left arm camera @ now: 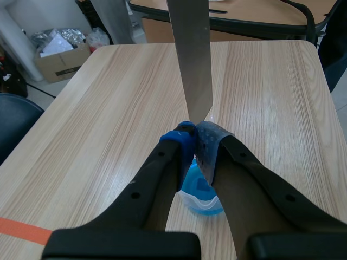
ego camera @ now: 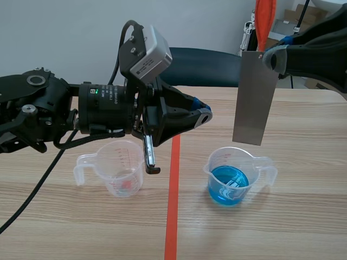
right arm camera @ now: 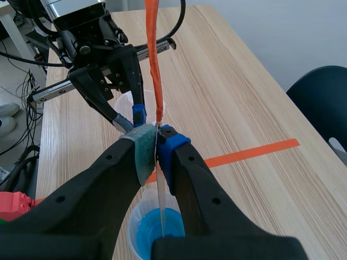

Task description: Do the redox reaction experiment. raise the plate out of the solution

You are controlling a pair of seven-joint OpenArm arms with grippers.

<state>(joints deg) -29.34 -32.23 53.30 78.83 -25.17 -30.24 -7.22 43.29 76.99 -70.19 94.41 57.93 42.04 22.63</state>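
**Plate hanging clear above the blue solution**

The right end effector (ego camera: 271, 57) is clamped on an upper corner of the grey metal plate (ego camera: 255, 97). The plate hangs upright in the air over the clear beaker (ego camera: 214, 165) of blue solution on the table (ego camera: 303, 216), its lower edge just above the rim and out of the liquid. The left end effector (ego camera: 205, 115) is closed, pads pressed together with nothing between them, raised near the plate. A second clear beaker (ego camera: 114, 162) stands under the left arm, across the orange-red tape line.
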